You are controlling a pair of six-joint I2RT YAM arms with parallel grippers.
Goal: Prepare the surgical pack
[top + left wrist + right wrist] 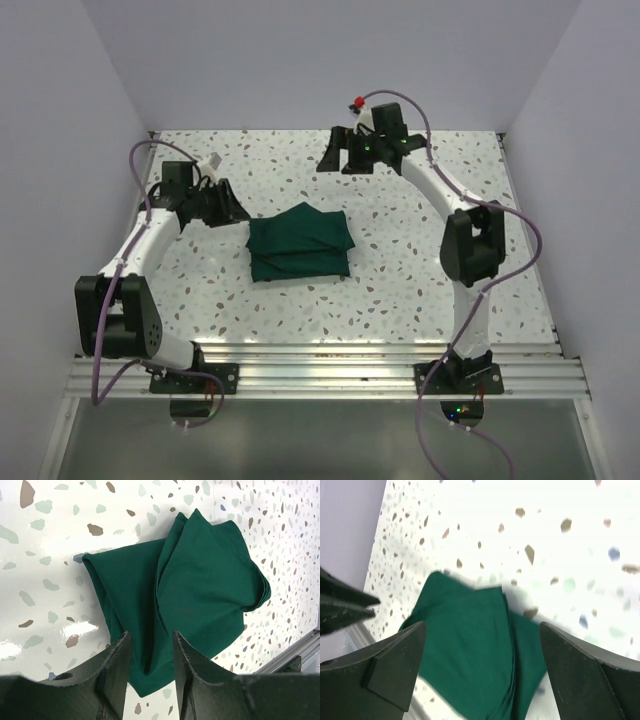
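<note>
I see the folded dark green drape lying at frame centre on the speckled bench. The left gripper sits just left of it, jaws partly apart, gripping nothing. The right gripper hangs at upper centre, jaws wide apart, well clear of the drape.

Centre: folded cloth, matt dark green weave. Beneath: speckled table, smooth, glossy. Bottom: ribbed metal rail, dull sheen. Gripper fingers: matt black plastic.
</note>
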